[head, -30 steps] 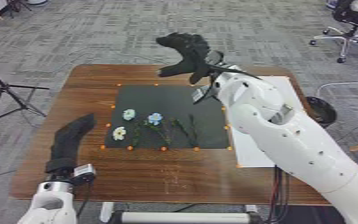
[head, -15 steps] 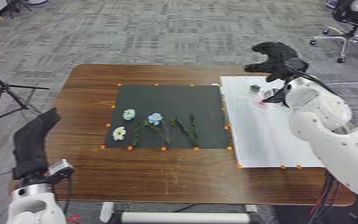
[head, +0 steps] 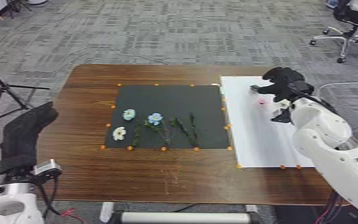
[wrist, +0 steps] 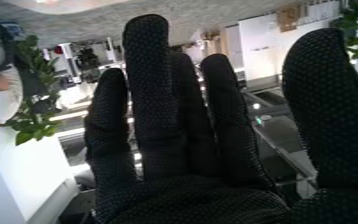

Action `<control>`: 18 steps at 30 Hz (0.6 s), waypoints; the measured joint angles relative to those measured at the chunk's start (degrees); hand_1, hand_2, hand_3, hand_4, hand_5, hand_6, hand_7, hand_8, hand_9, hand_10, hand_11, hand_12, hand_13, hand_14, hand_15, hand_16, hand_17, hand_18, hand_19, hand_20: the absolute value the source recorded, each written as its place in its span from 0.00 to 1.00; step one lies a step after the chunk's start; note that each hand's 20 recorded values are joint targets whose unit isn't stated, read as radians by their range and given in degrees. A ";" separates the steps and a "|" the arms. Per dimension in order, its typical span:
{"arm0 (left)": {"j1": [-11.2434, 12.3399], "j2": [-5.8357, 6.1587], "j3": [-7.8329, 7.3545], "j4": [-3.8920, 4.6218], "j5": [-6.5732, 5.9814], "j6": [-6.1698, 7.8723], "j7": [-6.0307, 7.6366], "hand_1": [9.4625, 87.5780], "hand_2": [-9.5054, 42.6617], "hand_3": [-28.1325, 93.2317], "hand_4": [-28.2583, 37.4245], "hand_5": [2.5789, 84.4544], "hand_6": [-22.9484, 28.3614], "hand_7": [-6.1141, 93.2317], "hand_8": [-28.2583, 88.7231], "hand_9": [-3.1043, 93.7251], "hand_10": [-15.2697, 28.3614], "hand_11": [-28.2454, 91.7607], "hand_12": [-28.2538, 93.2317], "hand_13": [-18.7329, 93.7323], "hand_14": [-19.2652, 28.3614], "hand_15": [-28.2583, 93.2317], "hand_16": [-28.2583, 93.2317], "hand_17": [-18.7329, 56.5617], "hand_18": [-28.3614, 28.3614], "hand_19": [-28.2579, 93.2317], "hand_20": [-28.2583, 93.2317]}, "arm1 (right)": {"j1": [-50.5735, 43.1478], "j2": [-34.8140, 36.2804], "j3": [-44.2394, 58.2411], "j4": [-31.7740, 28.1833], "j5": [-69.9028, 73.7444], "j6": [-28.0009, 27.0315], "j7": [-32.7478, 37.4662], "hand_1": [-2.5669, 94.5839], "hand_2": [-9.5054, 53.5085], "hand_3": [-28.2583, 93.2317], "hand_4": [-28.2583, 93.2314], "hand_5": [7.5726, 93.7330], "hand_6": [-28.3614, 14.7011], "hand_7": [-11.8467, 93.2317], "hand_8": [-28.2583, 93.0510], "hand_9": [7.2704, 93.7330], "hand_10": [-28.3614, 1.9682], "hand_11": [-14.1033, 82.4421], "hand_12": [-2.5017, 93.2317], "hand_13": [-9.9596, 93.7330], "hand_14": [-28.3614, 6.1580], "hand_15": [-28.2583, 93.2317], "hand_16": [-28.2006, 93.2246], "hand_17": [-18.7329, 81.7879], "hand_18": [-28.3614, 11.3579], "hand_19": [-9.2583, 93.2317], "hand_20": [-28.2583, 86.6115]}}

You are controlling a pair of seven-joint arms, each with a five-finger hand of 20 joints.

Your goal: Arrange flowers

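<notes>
Right hand [head: 286, 82]: fingers straight, thumb wide — you have it by the far part of the white sheet [head: 269, 145].
Left hand [head: 26, 131]: you have it at the bench's [head: 149, 175] left edge.
Flowers [head: 155, 119]: on your dark mat [head: 162, 97] — beside green stems [head: 182, 129].

I have a brown wooden table [head: 171, 182] in front of me, its corners rounded. On it lie a dark square mat [head: 171, 100] and, just to the right, a long white sheet [head: 269, 145], with small orange dots along their edges. The mat carries a pale green flower [head: 128, 114], a white flower [head: 119, 133] nearer me, a blue flower [head: 155, 118] and thin green stems [head: 193, 131]. I see a small pink spot [head: 262, 102] on the sheet.
</notes>
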 measured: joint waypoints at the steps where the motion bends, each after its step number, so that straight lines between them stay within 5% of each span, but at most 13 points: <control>1: 0.06 -0.09 -0.37 0.00 0.03 0.26 0.02 0.15 0.37 0.82 0.00 0.57 0.51 0.19 0.18 0.52 0.67 0.40 0.33 0.51 0.77 0.40 0.26 0.31 0.75 0.38 0.40 | -0.12 -0.13 -0.06 0.27 -0.29 0.04 -0.01 0.43 0.00 0.80 0.08 0.54 0.64 0.27 0.16 0.58 0.51 0.26 0.19 0.75 0.50 0.56 0.46 0.45 0.16 0.74 0.70; 10: 1.71 -1.64 -3.68 0.05 0.40 2.21 0.01 0.16 0.33 0.82 0.00 0.58 0.50 0.20 0.18 0.53 0.68 0.40 0.33 0.52 0.79 0.43 0.26 0.31 0.77 0.44 0.43 | -0.55 -2.20 -1.40 3.21 -2.52 1.08 -0.02 0.46 0.00 0.80 0.07 0.57 0.66 0.29 0.15 0.63 0.50 0.28 0.20 0.77 0.52 0.60 0.46 0.46 0.16 0.76 0.71; 18: 2.27 -2.21 -4.42 0.05 0.37 2.69 0.37 0.17 0.31 0.82 0.00 0.58 0.50 0.20 0.18 0.53 0.67 0.40 0.34 0.52 0.79 0.43 0.25 0.31 0.77 0.43 0.43 | -0.95 -3.90 -3.33 5.64 -6.07 3.11 -0.04 0.49 0.00 0.80 0.07 0.59 0.69 0.30 0.15 0.66 0.52 0.29 0.20 0.79 0.55 0.63 0.46 0.47 0.15 0.78 0.73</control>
